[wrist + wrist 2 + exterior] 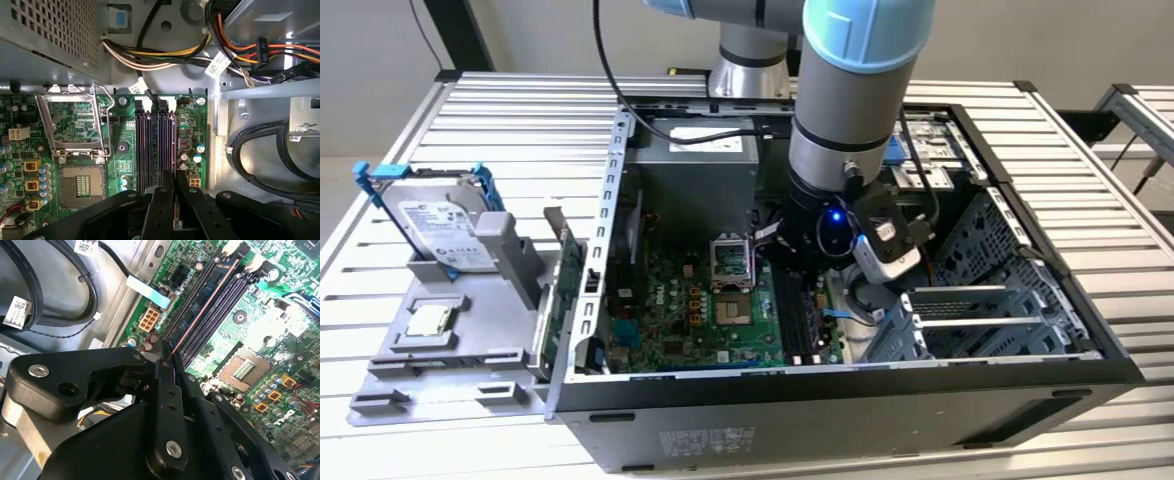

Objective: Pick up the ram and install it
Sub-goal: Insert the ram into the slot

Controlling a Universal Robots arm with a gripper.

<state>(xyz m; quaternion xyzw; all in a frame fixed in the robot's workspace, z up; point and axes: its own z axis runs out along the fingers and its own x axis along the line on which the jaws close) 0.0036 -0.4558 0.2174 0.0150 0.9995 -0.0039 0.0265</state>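
The ram (205,305) is a thin dark stick seen edge-on, lying along the outermost of the black memory slots (150,150) on the green motherboard (670,330). In the first wrist view the ram (173,150) runs straight out from between the black fingers (159,205). My gripper (167,352) is shut on the ram's near end, low inside the open computer case (607,250). In the exterior view the gripper (790,262) hangs over the slots beside the processor socket (734,262).
A grey stand (454,345) on the exterior view's left carries a silver hard drive in blue brackets (440,225) and a small square processor chip (427,320). The power supply (700,165), cable bundles (165,57) and a metal drive cage (987,300) crowd the arm.
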